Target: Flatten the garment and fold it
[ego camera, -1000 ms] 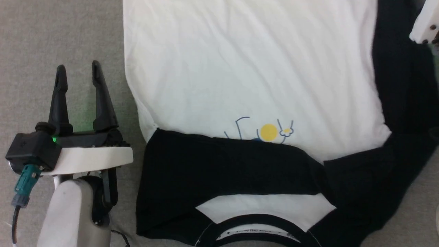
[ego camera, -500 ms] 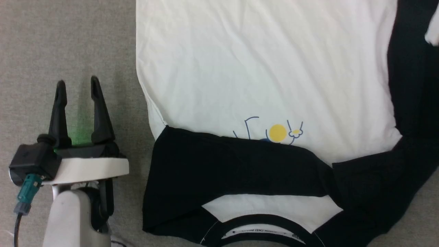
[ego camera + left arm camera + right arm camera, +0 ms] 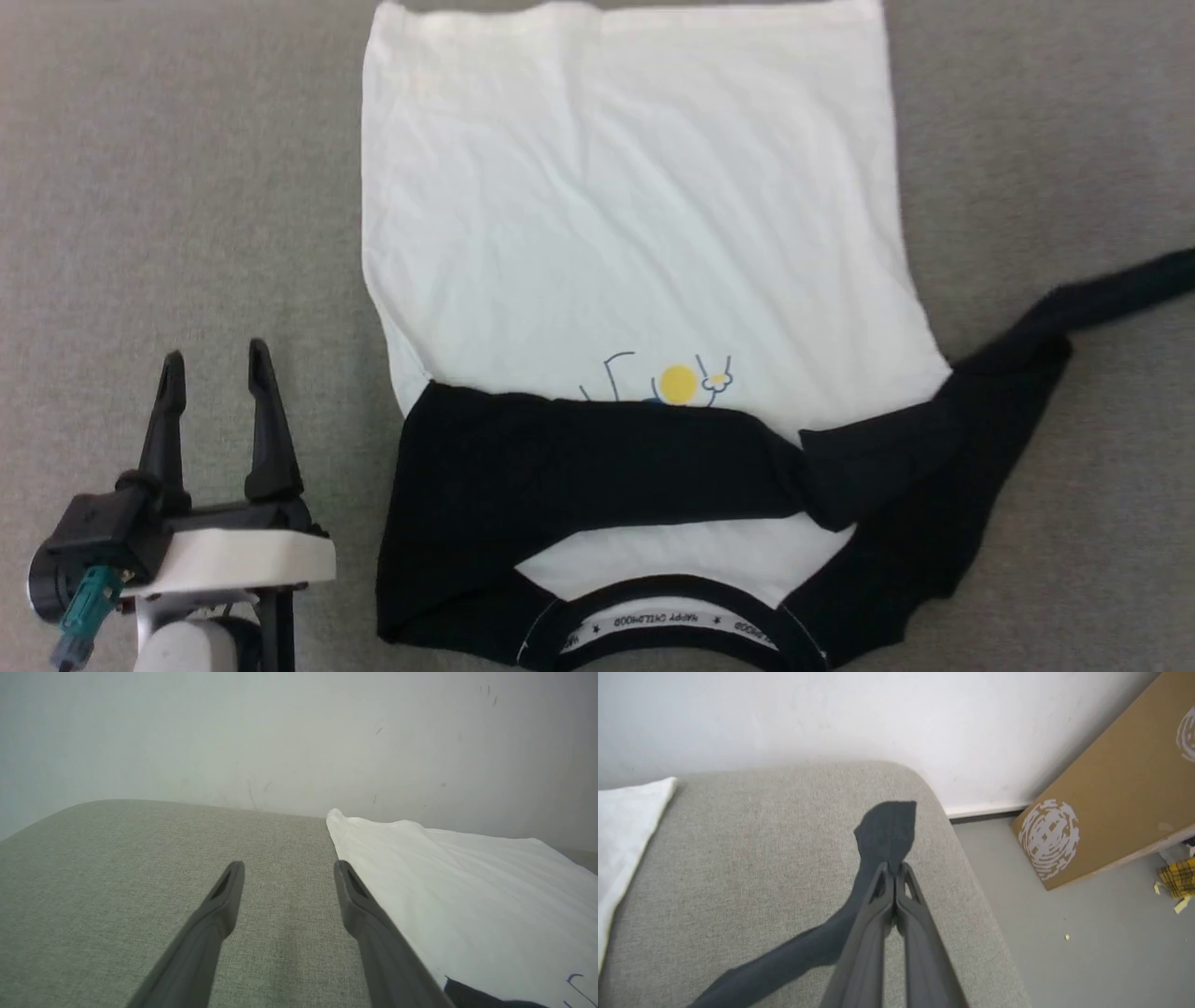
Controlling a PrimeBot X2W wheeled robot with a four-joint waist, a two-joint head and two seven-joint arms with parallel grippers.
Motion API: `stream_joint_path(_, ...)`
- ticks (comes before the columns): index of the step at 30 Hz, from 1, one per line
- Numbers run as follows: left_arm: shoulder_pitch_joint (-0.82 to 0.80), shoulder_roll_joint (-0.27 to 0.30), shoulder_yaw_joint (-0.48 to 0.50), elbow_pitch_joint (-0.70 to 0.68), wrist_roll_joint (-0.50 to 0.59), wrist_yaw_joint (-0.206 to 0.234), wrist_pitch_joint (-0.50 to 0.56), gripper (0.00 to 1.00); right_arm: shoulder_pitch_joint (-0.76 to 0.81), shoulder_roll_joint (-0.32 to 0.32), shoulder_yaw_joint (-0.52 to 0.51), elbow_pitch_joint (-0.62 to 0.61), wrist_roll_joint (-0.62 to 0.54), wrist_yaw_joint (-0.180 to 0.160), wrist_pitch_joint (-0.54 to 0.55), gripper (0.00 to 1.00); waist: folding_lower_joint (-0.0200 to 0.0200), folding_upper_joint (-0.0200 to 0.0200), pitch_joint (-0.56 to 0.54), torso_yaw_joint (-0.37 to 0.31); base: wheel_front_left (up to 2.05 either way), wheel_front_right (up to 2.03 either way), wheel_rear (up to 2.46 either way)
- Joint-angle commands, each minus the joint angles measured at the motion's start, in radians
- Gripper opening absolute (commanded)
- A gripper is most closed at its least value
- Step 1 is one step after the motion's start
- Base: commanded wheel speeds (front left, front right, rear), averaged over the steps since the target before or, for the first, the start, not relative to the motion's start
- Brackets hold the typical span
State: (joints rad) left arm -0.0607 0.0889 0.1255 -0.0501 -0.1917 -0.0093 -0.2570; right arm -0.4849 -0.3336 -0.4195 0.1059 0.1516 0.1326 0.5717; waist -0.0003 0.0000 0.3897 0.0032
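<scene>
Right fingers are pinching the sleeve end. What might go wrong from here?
The right gripper is shut on just the end of the black sleeve, near the edge of the grey cushion; more pull may slip off or drag the garment askew. The other sleeve lies folded across the chest, apart from the open left gripper; folding now could trap it.
</scene>
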Motion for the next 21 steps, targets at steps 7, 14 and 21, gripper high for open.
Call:
stream_joint_path(7, 0.061, -0.011, 0.012, -0.009, 0.009, -0.011, -0.005, 1.0, 0.156, 0.056, -0.055, -0.286, 0.022, -0.002, 0.048, 0.0, 0.0003, 0.0, -0.146, -0.103, 0.0, 0.0, 0.0)
stream_joint_path(14, 0.073, -0.016, -0.003, -0.007, 0.007, -0.015, -0.005, 1.0, 0.205, 0.086, 0.072, -0.545, 0.058, -0.002, 0.151, 0.0, 0.0003, 0.0, -0.161, -0.11, 0.0, 0.0, 0.0)
stream_joint_path(21, 0.062, -0.017, -0.018, 0.0, 0.009, -0.019, -0.005, 1.0, 0.146, 0.073, 0.345, -0.666, 0.111, -0.002, 0.241, 0.0, 0.0003, 0.0, -0.153, -0.104, 0.0, 0.0, 0.0)
